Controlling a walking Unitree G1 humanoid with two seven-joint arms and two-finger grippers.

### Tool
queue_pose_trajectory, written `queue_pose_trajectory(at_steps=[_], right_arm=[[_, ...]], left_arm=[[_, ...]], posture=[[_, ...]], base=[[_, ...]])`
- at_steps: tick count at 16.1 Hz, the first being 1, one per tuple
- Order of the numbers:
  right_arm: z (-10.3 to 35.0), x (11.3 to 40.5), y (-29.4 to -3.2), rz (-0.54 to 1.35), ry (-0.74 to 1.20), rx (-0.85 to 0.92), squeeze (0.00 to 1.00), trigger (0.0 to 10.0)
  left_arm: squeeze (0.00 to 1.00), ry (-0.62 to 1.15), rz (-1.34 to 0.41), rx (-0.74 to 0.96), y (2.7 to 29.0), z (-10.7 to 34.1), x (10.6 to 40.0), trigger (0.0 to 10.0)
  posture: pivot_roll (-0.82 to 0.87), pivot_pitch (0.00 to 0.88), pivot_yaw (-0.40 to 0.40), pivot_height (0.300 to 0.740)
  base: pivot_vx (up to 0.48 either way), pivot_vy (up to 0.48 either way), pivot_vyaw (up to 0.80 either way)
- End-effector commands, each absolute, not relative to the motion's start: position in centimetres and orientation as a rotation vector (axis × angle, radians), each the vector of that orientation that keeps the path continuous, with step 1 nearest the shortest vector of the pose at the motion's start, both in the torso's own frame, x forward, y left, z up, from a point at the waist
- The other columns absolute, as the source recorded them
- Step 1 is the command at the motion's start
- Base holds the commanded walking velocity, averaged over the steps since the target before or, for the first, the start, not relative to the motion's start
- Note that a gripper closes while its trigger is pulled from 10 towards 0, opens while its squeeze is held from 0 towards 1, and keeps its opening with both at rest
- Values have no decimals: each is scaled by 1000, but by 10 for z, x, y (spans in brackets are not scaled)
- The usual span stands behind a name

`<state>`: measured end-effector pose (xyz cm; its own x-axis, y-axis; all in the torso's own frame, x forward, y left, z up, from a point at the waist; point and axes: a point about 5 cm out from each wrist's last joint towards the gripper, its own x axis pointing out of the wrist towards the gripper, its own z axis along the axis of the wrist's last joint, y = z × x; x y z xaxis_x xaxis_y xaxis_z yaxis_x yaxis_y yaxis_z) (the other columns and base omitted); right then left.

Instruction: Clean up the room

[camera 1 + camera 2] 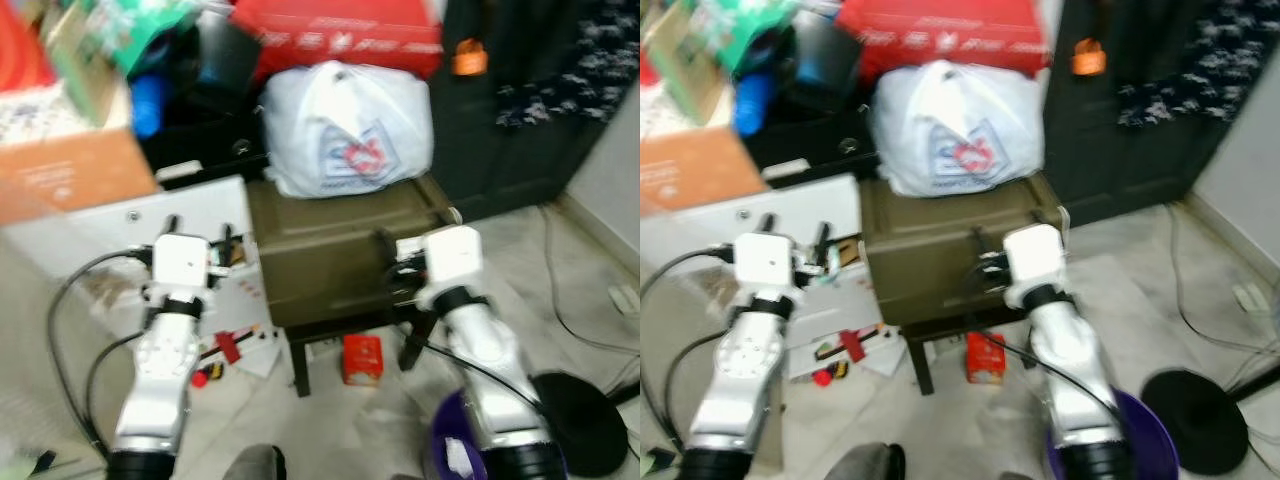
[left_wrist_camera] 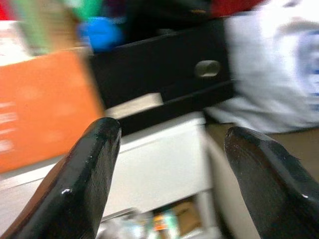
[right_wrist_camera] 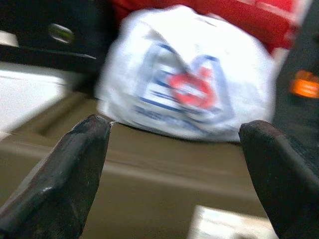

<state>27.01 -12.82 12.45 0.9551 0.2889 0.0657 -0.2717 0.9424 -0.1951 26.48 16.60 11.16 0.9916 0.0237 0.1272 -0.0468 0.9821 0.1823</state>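
Note:
A bulging white plastic bag (image 1: pixel 345 130) with a red and blue print sits on top of an olive-green box (image 1: pixel 330 250) on dark legs. Both arms are raised in front of me. My left gripper (image 2: pixel 172 130) is open and empty, level with the white cabinet (image 1: pixel 120 225) to the left of the green box. My right gripper (image 3: pixel 174 124) is also open and empty, held in front of the green box and aimed at the white bag. Litter lies on the floor: a small red carton (image 1: pixel 362 358) under the green box, and red bits and papers (image 1: pixel 228 347) by its left leg.
An orange cardboard box (image 1: pixel 70 175) stands on the white cabinet, with a black box beside it. A big red bag (image 1: pixel 340 35) lies behind the white bag. A purple bin (image 1: pixel 450 445) and a black round base (image 1: pixel 580 410) are at the lower right, with cables (image 1: pixel 560 300) on the floor.

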Motion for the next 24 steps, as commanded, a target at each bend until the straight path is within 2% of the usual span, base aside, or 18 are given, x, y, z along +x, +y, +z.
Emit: queue_pose_trajectory(at_steps=[1, 4, 9, 13, 24], right_arm=[[130, 270, -131, 284, -106, -186, 0, 10000], [131, 270, -131, 285, -108, -182, 0, 10000], [123, 257, -144, 262, -72, -205, 0, 10000], [128, 266, -137, 265, -92, -191, 0, 10000], [126, 271, -140, 209, -71, -170, 0, 10000]], left_arm=[[0, -125, 40, 191, 164, 113, 265, 10000], [0, -119, 36, 184, 165, 113, 265, 10000], [0, -69, 27, 160, 173, 103, 247, 10000], [0, -80, 48, 148, 171, 107, 256, 10000], [0, -43, 9, 115, 168, 104, 258, 10000]], posture=[[-104, 0, 41, 740], [-105, 0, 35, 740], [-98, 0, 28, 740], [-92, 0, 26, 740], [-89, 0, 27, 740]], base=[[0, 0, 781], [0, 0, 781], [0, 0, 781], [0, 0, 761], [0, 0, 0]])
